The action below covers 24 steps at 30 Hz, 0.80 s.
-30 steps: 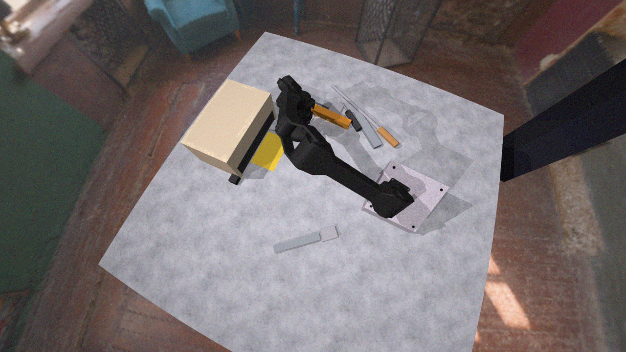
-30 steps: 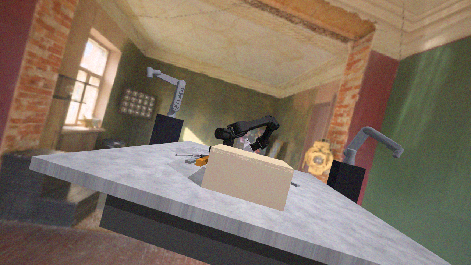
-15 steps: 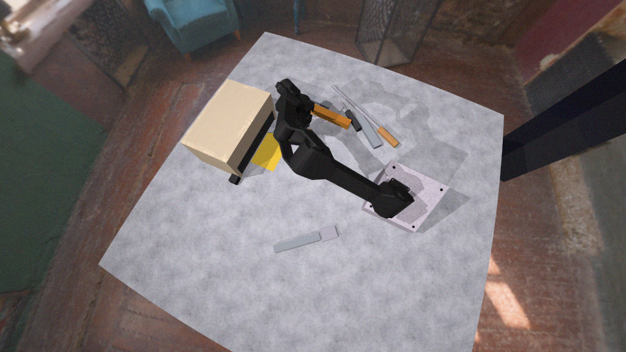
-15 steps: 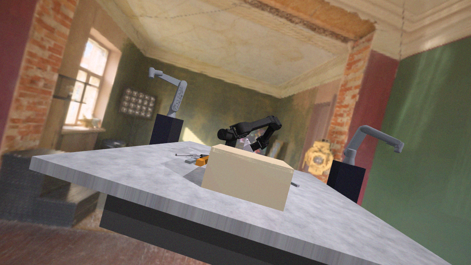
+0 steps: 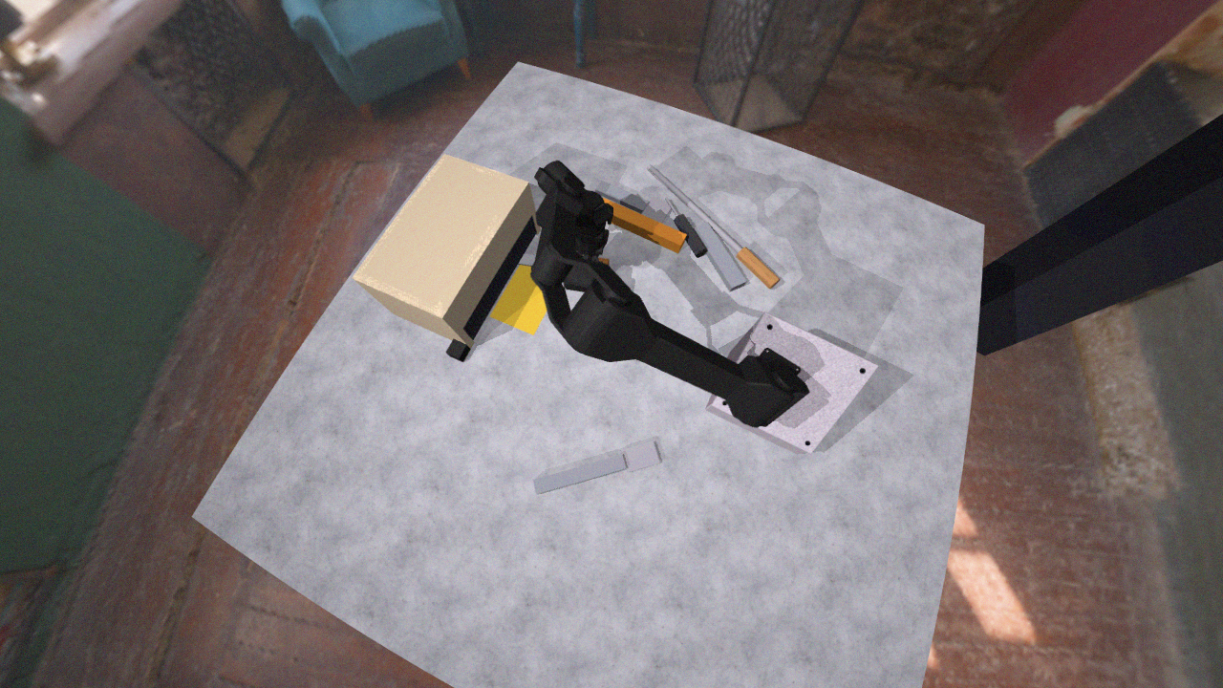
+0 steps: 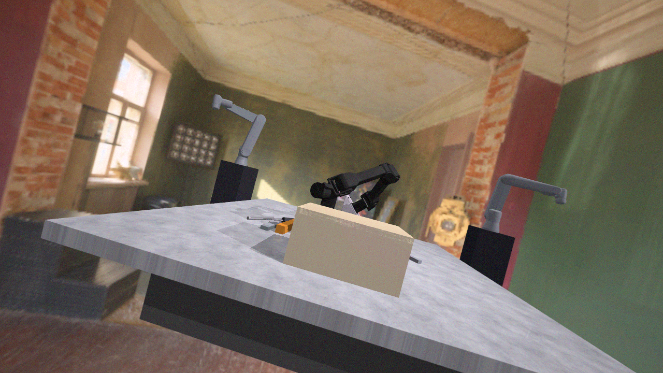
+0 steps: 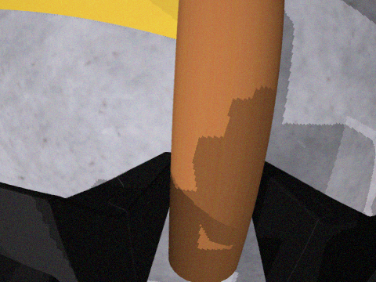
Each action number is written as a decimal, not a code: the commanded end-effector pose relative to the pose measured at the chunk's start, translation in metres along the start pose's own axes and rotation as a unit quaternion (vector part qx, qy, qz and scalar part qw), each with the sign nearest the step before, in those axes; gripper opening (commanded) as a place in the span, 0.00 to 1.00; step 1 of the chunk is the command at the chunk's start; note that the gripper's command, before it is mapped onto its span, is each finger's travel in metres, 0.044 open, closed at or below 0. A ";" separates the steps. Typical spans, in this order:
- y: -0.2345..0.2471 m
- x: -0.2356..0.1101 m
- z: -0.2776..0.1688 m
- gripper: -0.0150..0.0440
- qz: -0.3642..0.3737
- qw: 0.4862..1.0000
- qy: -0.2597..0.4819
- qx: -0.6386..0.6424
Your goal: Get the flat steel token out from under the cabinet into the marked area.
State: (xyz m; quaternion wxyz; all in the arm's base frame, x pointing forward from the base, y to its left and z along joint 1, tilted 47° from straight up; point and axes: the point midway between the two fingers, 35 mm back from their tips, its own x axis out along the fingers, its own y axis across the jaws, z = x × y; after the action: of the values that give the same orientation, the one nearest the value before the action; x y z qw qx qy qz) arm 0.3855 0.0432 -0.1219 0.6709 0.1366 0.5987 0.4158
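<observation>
The beige cabinet (image 5: 448, 230) (image 6: 347, 250) stands at the left of the table in the top view, its dark slotted front facing the arm. The token is not visible in any view. The yellow marked area (image 5: 518, 301) (image 7: 98, 12) lies in front of the cabinet, partly covered by the arm in the top view. My gripper (image 7: 212, 166) is shut on a rounded orange-brown handle (image 7: 223, 78), beside the yellow area. The handle runs up out of the wrist view, so its far end is hidden. The arm hides my fingertips in the top view.
Right of the arm in the top view lie an orange bar (image 5: 645, 226), a black-handled tool (image 5: 691, 237), a grey bar (image 5: 725, 261) and a thin rod with an orange handle (image 5: 758, 268). A flat grey tool (image 5: 581, 472) lies nearer. A black piece (image 5: 458, 351) is at the cabinet's corner.
</observation>
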 end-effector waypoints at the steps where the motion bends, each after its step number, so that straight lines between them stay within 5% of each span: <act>1: 0.008 0.001 0.001 0.25 0.002 1.000 0.001 -0.003; 24: 0.021 0.001 0.000 0.25 0.003 1.000 0.001 -0.002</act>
State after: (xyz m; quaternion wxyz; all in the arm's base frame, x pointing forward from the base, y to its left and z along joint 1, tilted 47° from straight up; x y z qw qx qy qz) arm 0.3788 0.0546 -0.1097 0.6706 0.1363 0.5982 0.4171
